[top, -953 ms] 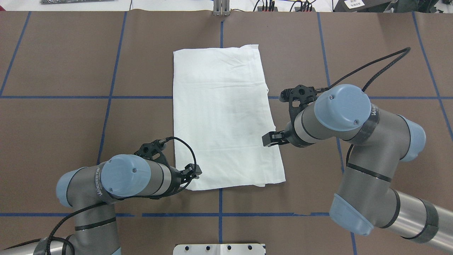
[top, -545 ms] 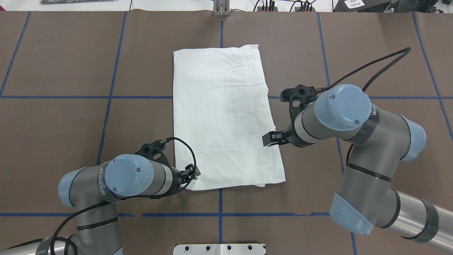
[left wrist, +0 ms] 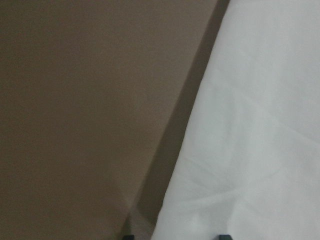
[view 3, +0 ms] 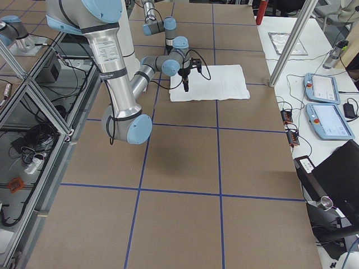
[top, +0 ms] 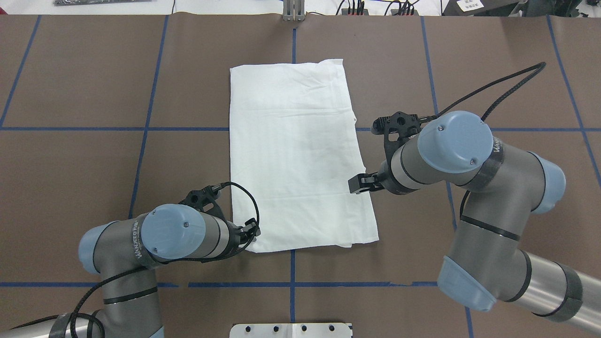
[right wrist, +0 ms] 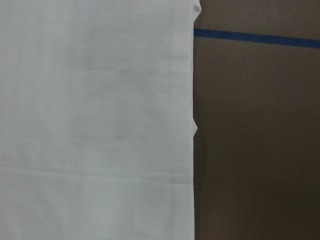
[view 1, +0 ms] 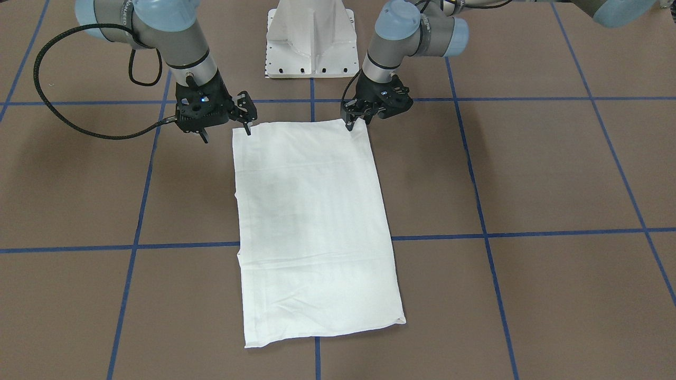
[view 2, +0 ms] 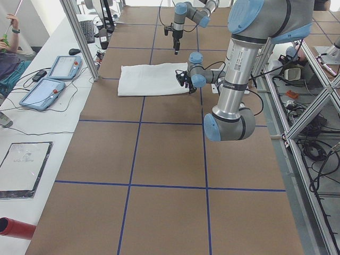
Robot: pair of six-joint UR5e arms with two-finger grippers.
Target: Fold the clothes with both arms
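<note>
The clothes [top: 296,155] are one white shirt folded into a long rectangle, lying flat mid-table, also seen in the front view [view 1: 311,221]. My left gripper [top: 253,233] is low at the shirt's near left corner. In the left wrist view its two fingertips stand apart with the shirt's edge [left wrist: 250,125] between them, so it is not yet closed. My right gripper [view 1: 226,132] hangs open above the shirt's right edge near the robot's end, holding nothing. The right wrist view looks down on that edge [right wrist: 95,120]. No text or collar shows.
The brown table cover carries a grid of blue tape lines [top: 292,267]. The white pedestal base [view 1: 309,37] stands at the robot's side. Tablets [view 2: 64,66] and cables lie on a side bench beyond the table's far edge.
My left gripper has come down a little and is closing at the shirt's near left corner. The right arm and the shirt have not moved.
</note>
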